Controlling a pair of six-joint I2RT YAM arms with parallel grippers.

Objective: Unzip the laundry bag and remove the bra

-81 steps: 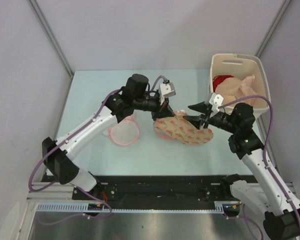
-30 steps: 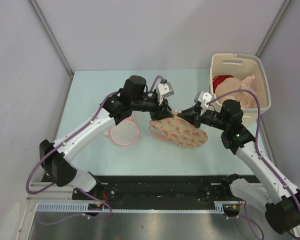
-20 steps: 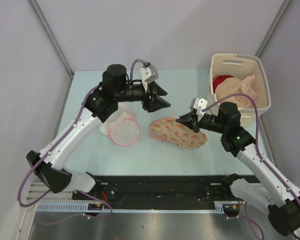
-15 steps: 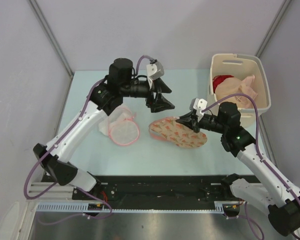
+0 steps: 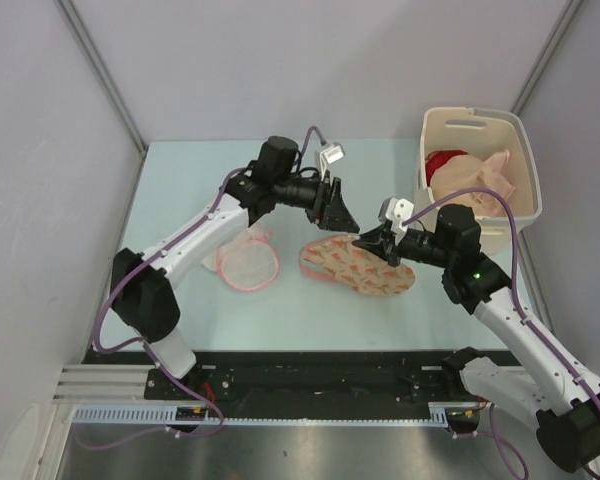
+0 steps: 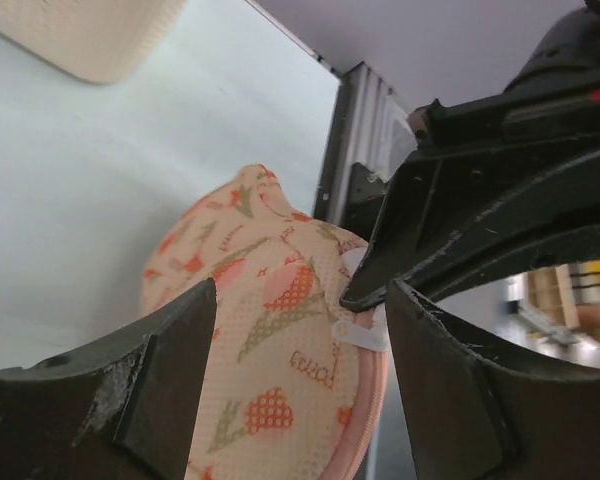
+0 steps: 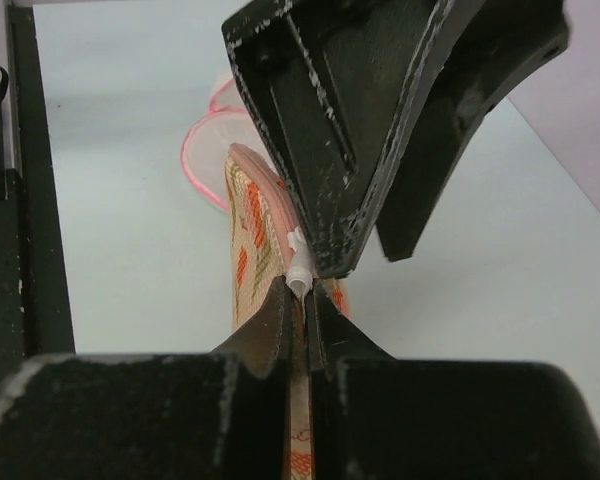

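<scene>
Soft, light printed cloth, the bag (image 5: 358, 265) hangs limp above the tabletop (image 5: 170, 180), right fingers (image 7: 265, 335) pinching its edging beside the small white pull (image 7: 298, 272), probably the best handhold, left fingers (image 6: 160, 400) spread wide.

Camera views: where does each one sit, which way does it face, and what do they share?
Top external: above and behind the bases, looking down on the table; the left arm and right arm show.
Left wrist: on the left gripper, looking between its open fingers at the laundry bag.
Right wrist: on the right gripper, looking along its shut fingers down the bag's edge.
Shared: all show the laundry bag; each wrist view shows the other gripper.
</scene>
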